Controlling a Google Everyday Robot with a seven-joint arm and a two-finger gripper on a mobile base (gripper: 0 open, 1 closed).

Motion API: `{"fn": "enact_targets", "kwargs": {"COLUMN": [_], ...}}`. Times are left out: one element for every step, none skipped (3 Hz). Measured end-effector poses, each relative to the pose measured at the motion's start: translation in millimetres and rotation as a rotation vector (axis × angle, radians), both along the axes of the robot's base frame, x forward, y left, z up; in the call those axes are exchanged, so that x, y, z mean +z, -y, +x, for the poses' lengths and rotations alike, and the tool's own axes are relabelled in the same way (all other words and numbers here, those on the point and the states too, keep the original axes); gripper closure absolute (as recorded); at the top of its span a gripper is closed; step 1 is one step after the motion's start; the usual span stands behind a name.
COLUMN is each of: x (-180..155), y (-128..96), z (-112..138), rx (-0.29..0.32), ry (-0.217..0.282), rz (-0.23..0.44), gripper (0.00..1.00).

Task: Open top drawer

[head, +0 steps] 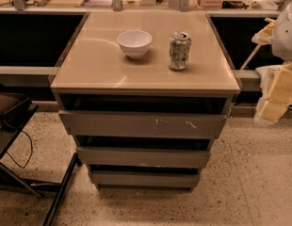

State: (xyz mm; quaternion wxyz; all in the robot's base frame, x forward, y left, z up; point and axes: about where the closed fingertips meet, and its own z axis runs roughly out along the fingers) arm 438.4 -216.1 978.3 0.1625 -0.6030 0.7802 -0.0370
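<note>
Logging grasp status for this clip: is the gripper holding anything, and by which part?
Nothing is held. The gripper hangs at the right edge, apart from the top drawer, bowl and can.

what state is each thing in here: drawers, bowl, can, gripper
top drawer: looks shut, not pulled out
middle drawer: looks shut
bottom drawer: looks shut
white bowl: upright on the cabinet top, looks empty
can: standing upright, right of the bowl, apart from it
gripper: at the right edge of the view, away from the drawers
</note>
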Motion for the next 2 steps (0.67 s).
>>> {"fn": "enact_targets", "kwargs": {"x": [0, -17], "y": [0, 8], "z": [0, 0], "rx": [0.0, -0.024], "ry": [0.0, -0.014], "rz": [0.0, 0.036], "gripper": [0.0, 0.0]}}
